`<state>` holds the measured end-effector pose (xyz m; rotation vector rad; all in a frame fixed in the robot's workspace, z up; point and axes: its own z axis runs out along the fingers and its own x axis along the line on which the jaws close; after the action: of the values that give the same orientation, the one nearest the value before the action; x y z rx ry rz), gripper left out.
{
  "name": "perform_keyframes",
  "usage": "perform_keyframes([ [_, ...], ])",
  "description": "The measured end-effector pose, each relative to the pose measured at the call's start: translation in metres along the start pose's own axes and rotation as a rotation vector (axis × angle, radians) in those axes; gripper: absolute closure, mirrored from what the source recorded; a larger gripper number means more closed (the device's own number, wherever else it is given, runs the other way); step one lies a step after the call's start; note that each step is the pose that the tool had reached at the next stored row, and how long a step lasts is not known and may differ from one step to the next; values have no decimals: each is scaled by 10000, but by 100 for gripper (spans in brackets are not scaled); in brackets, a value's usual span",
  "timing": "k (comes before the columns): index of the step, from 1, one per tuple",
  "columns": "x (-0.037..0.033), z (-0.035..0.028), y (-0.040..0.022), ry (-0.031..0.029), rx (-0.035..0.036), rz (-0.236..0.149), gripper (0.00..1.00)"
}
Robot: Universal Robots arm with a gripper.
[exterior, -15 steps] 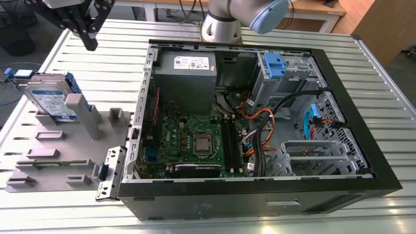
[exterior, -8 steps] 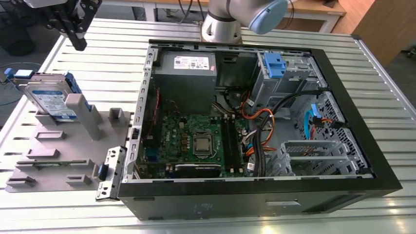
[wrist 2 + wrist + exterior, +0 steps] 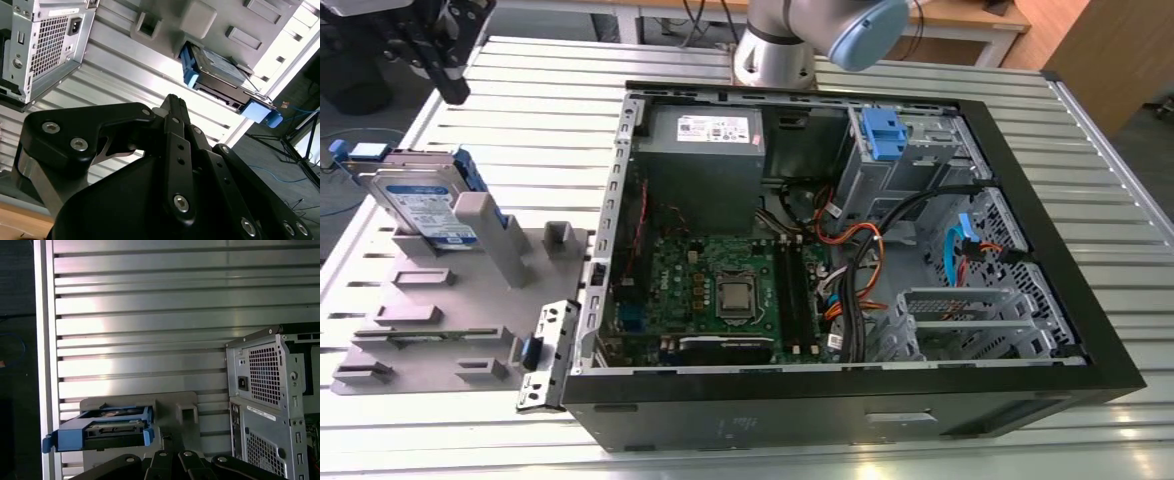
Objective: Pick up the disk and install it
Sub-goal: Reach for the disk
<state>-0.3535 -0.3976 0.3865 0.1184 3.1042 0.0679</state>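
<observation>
The disk (image 3: 420, 205) stands tilted in a slot of the grey rack (image 3: 440, 320), on the exterior view's left of the open case (image 3: 1071, 290) — which holds a board (image 3: 720, 290), power supply (image 3: 700, 150) and cables (image 3: 854, 250) — while the gripper (image 3: 440, 70) hangs well apart from it, closed on nothing.

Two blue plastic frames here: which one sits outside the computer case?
The one round the disk, propped in the grey holder at the exterior view's left. The other blue frame is inside the computer case.
</observation>
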Motion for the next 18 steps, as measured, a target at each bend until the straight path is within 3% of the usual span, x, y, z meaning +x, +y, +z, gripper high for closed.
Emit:
perform_keyframes([
  [18,478,93,-38,0,1,13,89],
])
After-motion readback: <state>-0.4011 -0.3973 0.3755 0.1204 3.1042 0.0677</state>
